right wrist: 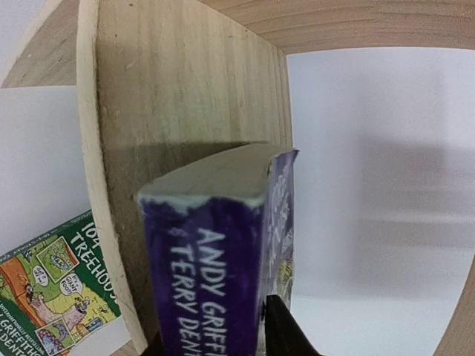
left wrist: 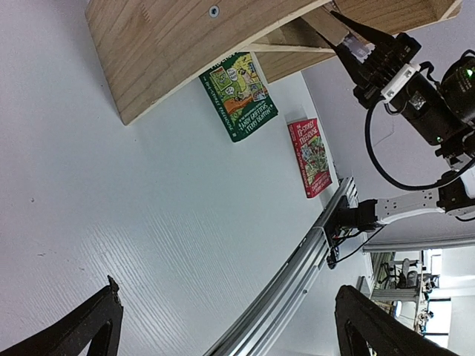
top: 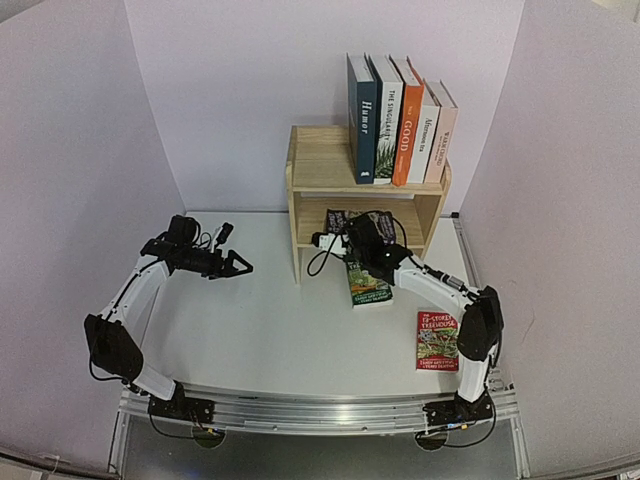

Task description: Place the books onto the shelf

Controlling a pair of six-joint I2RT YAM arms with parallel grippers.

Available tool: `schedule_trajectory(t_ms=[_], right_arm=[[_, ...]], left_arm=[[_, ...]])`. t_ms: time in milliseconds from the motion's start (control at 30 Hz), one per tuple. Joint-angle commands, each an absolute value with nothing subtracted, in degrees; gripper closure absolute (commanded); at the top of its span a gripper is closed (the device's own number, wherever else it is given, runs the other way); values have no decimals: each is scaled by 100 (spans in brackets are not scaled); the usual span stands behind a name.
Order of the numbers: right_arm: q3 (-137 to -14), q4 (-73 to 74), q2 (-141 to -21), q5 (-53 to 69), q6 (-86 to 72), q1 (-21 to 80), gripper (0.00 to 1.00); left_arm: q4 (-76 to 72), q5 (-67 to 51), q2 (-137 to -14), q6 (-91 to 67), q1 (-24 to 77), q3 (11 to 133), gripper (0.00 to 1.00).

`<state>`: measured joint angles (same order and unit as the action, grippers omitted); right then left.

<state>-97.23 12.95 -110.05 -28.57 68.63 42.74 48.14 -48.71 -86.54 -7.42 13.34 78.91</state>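
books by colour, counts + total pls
Dark blue book: 1
Orange book: 1
White books: 3
Green paperback: 1
Red paperback: 1
Purple paperback: 1
Total: 8

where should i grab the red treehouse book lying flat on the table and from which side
The red Treehouse book lies flat, cover up, nothing touching it, so only its thin edges offer a pinch. Probably best at the long edge facing the middle of the table, coming in low from that side with one finger slipping under. Its other long edge sits near the table's side.
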Motion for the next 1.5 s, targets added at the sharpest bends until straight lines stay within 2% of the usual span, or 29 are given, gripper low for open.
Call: schedule_trajectory(t_ms=[0,100,167,300,500,633,700,833,967,1267,1467], right_arm=[[-10137,1763,-11231,-2623,6488,4240,59],[-10217,1889,-11226,-2608,6410,4238,30],[-10282,2032,-11183,-2551,6335,4243,18],[-10610,2796,-11154,-2297,5934,4244,12],[-10945,3851,-11050,-1726,5424,4242,10],[-10905,4062,-10888,-1690,5314,4230,13],[-10918,4136,-10785,-1632,5226,4207,19],[-10881,4254,-10683,-1579,5176,4133,41],[-10894,4281,-10694,-1571,5146,4032,52],[-11115,4286,-10912,-1520,5240,3866,67],[-11378,4289,-11154,-1577,5425,3787,74]], left_arm=[[4833,-4812,-8515,-623,1344,7849,1],[4858,-4808,-8519,-589,1343,7845,0],[4868,-4813,-8516,-571,1345,7833,0],[4859,-4843,-8516,-563,1341,7805,0],[4859,-4887,-8518,-554,1343,7805,1],[4860,-4894,-8508,-546,1342,7805,0],[4874,-4893,-8489,-534,1343,7802,0],[4879,-4842,-8491,-520,1341,7807,1],[4885,-4846,-8522,-519,1340,7852,1],[4903,-4835,-8537,-492,1342,7866,1],[4921,-4830,-8534,-472,1341,7868,1]])
